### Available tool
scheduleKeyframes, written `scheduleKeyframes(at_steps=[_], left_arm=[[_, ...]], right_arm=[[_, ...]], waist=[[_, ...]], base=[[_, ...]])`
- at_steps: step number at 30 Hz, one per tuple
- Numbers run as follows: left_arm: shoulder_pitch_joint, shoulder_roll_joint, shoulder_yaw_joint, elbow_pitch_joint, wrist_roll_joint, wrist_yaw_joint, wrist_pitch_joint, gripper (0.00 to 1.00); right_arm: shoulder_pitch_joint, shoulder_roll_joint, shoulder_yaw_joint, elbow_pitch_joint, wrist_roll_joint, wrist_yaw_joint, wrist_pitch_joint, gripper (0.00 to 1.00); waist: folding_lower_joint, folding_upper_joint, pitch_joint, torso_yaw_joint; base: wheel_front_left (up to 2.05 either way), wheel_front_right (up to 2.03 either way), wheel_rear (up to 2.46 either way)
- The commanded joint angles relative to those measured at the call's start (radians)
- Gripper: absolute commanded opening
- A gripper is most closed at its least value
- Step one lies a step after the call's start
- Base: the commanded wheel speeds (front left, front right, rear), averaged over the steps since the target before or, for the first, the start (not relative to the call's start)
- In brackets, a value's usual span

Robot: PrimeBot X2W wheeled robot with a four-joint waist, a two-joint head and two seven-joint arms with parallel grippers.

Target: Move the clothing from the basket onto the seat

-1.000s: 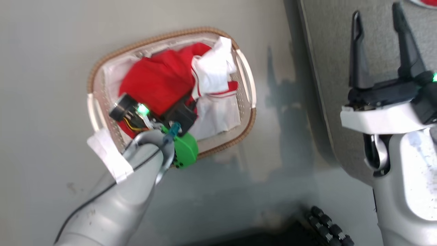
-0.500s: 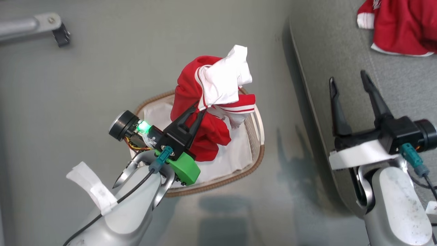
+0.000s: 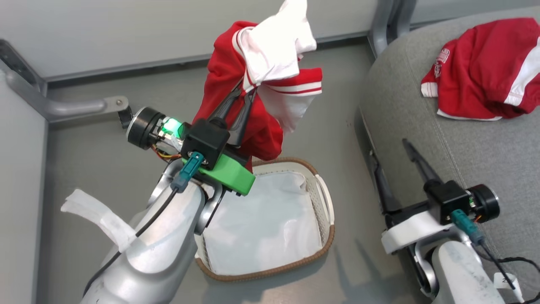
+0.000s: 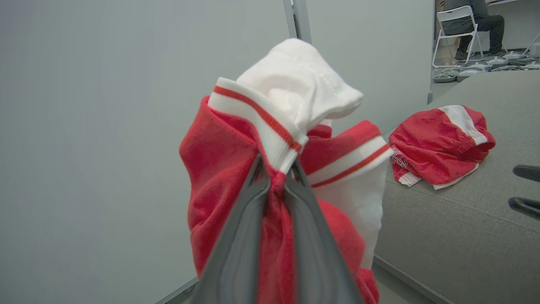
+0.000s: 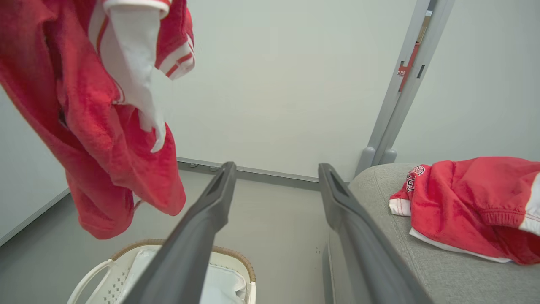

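My left gripper (image 3: 242, 90) is shut on a red garment with white panels and striped trim (image 3: 261, 76), which hangs bunched in the air above the basket's far end. In the left wrist view the fingers (image 4: 247, 219) pinch the red cloth (image 4: 219, 169) just under a striped cuff. The oval basket (image 3: 325, 240) sits on the floor below, holding only its white liner (image 3: 261, 223). A second red garment (image 3: 485, 71) lies on the grey seat (image 3: 464, 139). My right gripper (image 3: 390, 152) is open beside the seat's left edge, nothing between its fingers (image 5: 198, 228).
A grey metal frame arm (image 3: 63, 107) juts out at the left, near a pale wall. A grey upright post (image 5: 405, 84) stands behind the seat's corner. Far off in the left wrist view a person sits on a white chair (image 4: 457, 21).
My left gripper has lifted the red garment out of the basket and high above it. The head camera has tilted up. The right gripper stays open.
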Motion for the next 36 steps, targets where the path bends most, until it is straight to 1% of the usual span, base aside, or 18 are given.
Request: scheduleKeyframes(at_steps=[1,8,11,13,21,25,30,36], left_arm=[[-0.018,-0.01,0.002,-0.01,-0.011,0.005,0.006,0.0],[-0.049,-0.033,-0.02,-0.018,-0.02,0.008,0.047,0.0],[-0.07,-0.048,-0.047,-0.022,-0.005,0.011,0.062,0.0],[-0.08,-0.06,-0.058,-0.028,-0.018,0.014,0.07,0.0],[-0.091,-0.08,-0.121,-0.051,-0.036,0.028,0.092,0.0],[-0.095,-0.083,-0.145,-0.061,-0.044,0.033,0.096,0.0],[-0.098,-0.085,-0.158,-0.065,-0.056,0.04,0.097,0.0],[-0.085,-0.083,-0.167,-0.058,-0.065,0.045,0.098,0.0]], right_arm=[[0.015,-0.003,0.019,0.011,0.008,-0.001,-0.002,1.0],[-0.024,-0.003,0.141,0.044,0.036,-0.001,-0.002,1.0],[-0.043,-0.004,0.19,0.065,0.048,-0.001,-0.002,1.0],[-0.062,-0.004,0.221,0.08,0.058,-0.001,-0.002,1.0],[-0.144,-0.004,0.295,0.145,0.096,-0.001,-0.002,1.0],[-0.177,-0.004,0.305,0.166,0.097,-0.001,-0.002,1.0],[-0.196,-0.004,0.288,0.176,0.086,-0.001,-0.002,1.0],[-0.192,-0.004,0.205,0.174,0.054,-0.001,-0.002,1.0]], waist=[[0.0001,0.0,-0.058,0.029],[0.0001,0.0,-0.085,0.046],[0.0001,0.0,-0.096,0.064],[0.0001,0.0,-0.101,0.07],[0.0001,0.0,-0.108,0.086],[0.0001,0.0,-0.114,0.089],[0.0001,0.0,-0.12,0.089],[0.0001,0.0,-0.128,0.086]], base=[[0.0,0.0,0.0],[0.0,0.0,0.0],[0.0,0.0,0.0],[0.0,0.0,0.0],[0.0,0.0,0.0],[0.0,0.0,0.0],[0.0,0.0,0.0],[0.0,0.0,0.0]])
